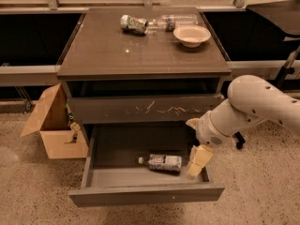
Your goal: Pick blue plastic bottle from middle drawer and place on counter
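**One bottle, low in the open drawer**

The bottle (pixel 161 162) lies on its side in the drawer (pixel 145 196), cap to the left, with bare floor beyond the cap. The gripper (pixel 190 149) hangs just right of it, fingers apart and empty. Along the table's (pixel 117 50) back edge sit one can (pixel 133 24), one clear bottle (pixel 176 20) and one bowl (pixel 191 34). The front half is bare.

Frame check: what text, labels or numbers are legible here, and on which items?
On the blue plastic bottle in the middle drawer: dark label lettering, too blurred to read.
On the crushed can and clear bottle on the counter: markings unreadable.
On the end effector, over the drawer's right side: none.
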